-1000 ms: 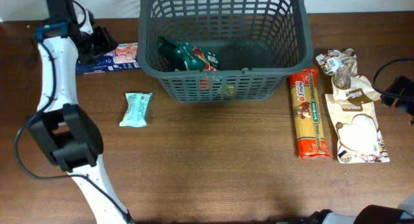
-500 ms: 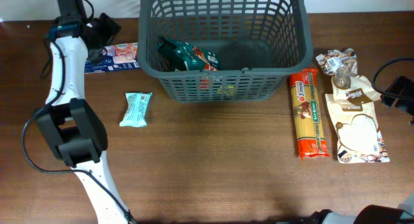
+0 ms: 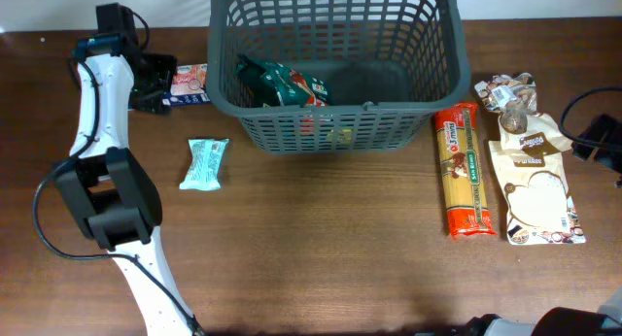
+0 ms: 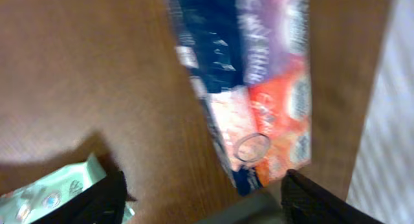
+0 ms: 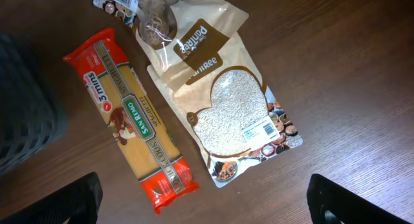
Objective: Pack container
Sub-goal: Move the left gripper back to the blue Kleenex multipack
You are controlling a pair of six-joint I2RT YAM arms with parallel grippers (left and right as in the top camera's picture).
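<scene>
Container [image 3: 335, 122] sits at the far middle of the counter [image 3: 321, 268]. One green packet [image 3: 282, 84] lies on its floor, toward its left end.

Change over the last second: the left arm has swung in toward the container. The left tool [image 3: 155, 82] now hangs over the outer end of the blue-and-red packet [image 3: 191, 81], which lies flat just left of the container. A second ago more of that packet showed; now only the end nearest the container is uncovered. The packet itself has not shifted.

In the left wrist view, the fingers [image 4: 107, 198] stand well apart with the packet between them. They are released and nothing is held. The view is blurred, so we cannot tell how low the tool sits.

Unchanged:
- The teal packet [image 3: 205, 164] is out in front of the container's left corner.
- The spaghetti pack [image 3: 459, 171] is just right of the container.
- The rice pouch [image 3: 535, 195], the brown pouch [image 5: 194, 36] and the small clear bag [image 3: 507, 91] lie further right.
- The right tool [image 5: 204, 208] hovers over that group with its fingers spread wide, gripping nothing.
- The contents of the container are the same.

Our reading: the left arm is lining up on the blue-and-red packet as the next item in. No grasp has been made yet. Packing is early, with one item inside and the rest outside. The packet lies flat against the counter, so the fingers will likely need to come down onto its edges.
</scene>
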